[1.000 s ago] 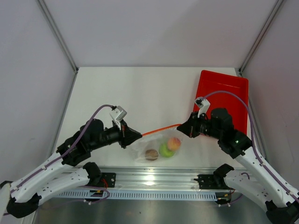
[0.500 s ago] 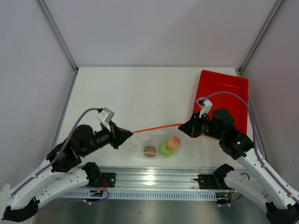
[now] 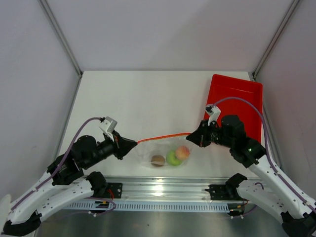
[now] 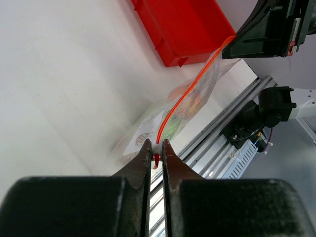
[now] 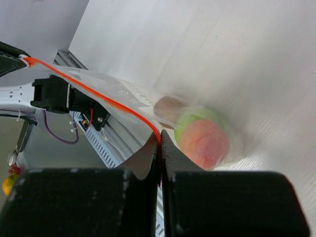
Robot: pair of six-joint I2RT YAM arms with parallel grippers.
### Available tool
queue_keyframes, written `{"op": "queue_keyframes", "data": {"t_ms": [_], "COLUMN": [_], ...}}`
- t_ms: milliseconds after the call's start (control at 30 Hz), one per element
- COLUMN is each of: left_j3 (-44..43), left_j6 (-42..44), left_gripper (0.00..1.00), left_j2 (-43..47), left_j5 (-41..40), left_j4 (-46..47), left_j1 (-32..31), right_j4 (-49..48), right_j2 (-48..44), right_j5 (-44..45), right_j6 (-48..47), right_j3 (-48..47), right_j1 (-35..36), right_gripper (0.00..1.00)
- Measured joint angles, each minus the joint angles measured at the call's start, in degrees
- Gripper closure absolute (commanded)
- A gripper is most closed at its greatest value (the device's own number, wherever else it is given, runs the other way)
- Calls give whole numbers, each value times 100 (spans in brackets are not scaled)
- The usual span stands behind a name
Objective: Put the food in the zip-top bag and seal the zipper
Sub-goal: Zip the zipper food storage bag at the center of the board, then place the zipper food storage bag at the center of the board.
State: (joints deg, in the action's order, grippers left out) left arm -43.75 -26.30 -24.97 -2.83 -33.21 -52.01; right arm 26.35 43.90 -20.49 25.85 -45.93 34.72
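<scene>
- The zipper [image 3: 163,137] is stretched into a thin orange line between the two arms. Its long axis runs left to right, roughly along the near table [image 3: 148,98] edge.
- The left gripper [image 4: 156,148] is pinched closed on the strip's left end, and the right gripper [image 5: 159,143] is clamped on its right end (in each wrist view the strip disappears between the fingers).
- The zip-top bag [image 3: 165,150] sags below that line toward the arms' bases. Inside it the brown lump [image 3: 158,160], green apple [image 3: 173,158] and peach [image 3: 183,152] are bunched together.
- I'd say only sealing remains, and any slide would follow that axis. I cannot tell whether the strip is pressed shut along its length.
- The red tray [image 3: 242,94] sits well apart, behind the right arm.
</scene>
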Motion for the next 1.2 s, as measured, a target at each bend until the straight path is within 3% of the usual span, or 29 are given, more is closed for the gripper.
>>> {"op": "queue_keyframes", "data": {"t_ms": [233,300,333,467,767,1200], "left_j3": [33,33,33,33,24,-85], "left_j6": [-63,-63,-63,-42,-13,-15], "left_gripper": [100,94,90,48,11,10], "left_j2": [83,79,79,79,372,929], "left_j5": [-55,-70,-79,-181,-479,-1034], "left_j4": [-68,-74,-79,-81,-101,-358], "left_j1": [0,0,0,0,0,0], "right_j4": [0,-2,-7,-37,-271,-1075], "right_j2": [72,142,179,326,955,2863], "right_j5": [9,9,9,9,11,96], "right_j6": [-42,-46,-50,-76,-157,68], "right_j3": [-2,-2,-2,-4,-236,-1019], "right_j1": [208,232,236,236,227,-387], "right_gripper": [100,100,100,100,100,100]}}
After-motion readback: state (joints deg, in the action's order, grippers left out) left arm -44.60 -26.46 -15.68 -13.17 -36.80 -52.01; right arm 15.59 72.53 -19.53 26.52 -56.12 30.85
